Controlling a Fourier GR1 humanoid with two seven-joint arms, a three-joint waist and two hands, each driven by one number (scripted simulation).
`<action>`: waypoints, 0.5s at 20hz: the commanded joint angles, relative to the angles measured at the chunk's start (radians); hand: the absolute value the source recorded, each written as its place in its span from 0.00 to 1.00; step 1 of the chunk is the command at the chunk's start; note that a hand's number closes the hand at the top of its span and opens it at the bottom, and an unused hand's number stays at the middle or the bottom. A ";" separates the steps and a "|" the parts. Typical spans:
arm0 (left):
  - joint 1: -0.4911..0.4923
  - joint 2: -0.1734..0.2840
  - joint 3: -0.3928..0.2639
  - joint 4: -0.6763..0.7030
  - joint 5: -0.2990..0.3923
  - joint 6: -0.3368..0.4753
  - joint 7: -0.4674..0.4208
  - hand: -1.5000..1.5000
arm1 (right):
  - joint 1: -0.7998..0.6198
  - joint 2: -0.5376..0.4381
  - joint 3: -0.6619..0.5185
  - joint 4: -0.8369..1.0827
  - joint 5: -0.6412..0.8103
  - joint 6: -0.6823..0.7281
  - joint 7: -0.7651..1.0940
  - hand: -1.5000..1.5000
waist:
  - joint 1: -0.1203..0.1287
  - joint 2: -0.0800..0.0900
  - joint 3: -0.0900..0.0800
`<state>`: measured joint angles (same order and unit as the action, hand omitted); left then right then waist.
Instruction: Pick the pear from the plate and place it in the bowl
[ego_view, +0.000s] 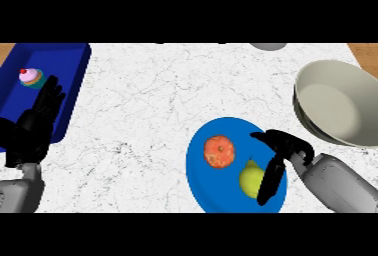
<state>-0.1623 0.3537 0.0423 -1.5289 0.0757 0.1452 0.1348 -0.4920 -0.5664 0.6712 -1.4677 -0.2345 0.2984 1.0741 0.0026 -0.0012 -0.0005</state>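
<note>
A yellow-green pear (250, 180) lies on the right half of a blue plate (214, 195), beside an orange fruit (219, 151). My right hand (284, 147) hovers over the plate's right edge; its thumb reaches down along the pear's right side and its fingers are bent above it, not closed round the pear. The large grey-white bowl (336, 107) stands at the right edge, just beyond that hand. My left hand (37, 120) rests open at the left, fingers up, over the blue tray.
A blue tray (70, 65) at the far left holds a small cupcake (30, 77). A grey round object (267, 46) peeks in at the top edge. Wooden surface shows at both top corners beyond the white marble counter (148, 100).
</note>
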 joint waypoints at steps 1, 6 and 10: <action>0.089 -0.009 0.000 -0.058 -0.007 -0.020 -0.031 0.50 | 0.030 0.003 -0.015 -0.001 0.022 0.043 0.099 0.00 | 0.003 -0.001 0.000; -0.005 -0.002 0.016 -0.102 -0.002 -0.002 0.106 0.50 | 0.072 0.082 0.036 -0.077 0.108 -0.060 0.172 0.00 | 0.000 -0.003 0.000; 0.071 -0.026 0.013 -0.102 -0.009 -0.023 0.044 0.50 | 0.068 0.085 -0.005 0.056 0.129 -0.001 0.078 0.00 | 0.006 0.000 0.001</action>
<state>-0.1430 0.3381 0.0598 -1.5631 0.0659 0.1273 0.1522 -0.4408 -0.5064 0.6724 -1.4646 -0.1361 0.2687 1.0771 0.0028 -0.0075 -0.0058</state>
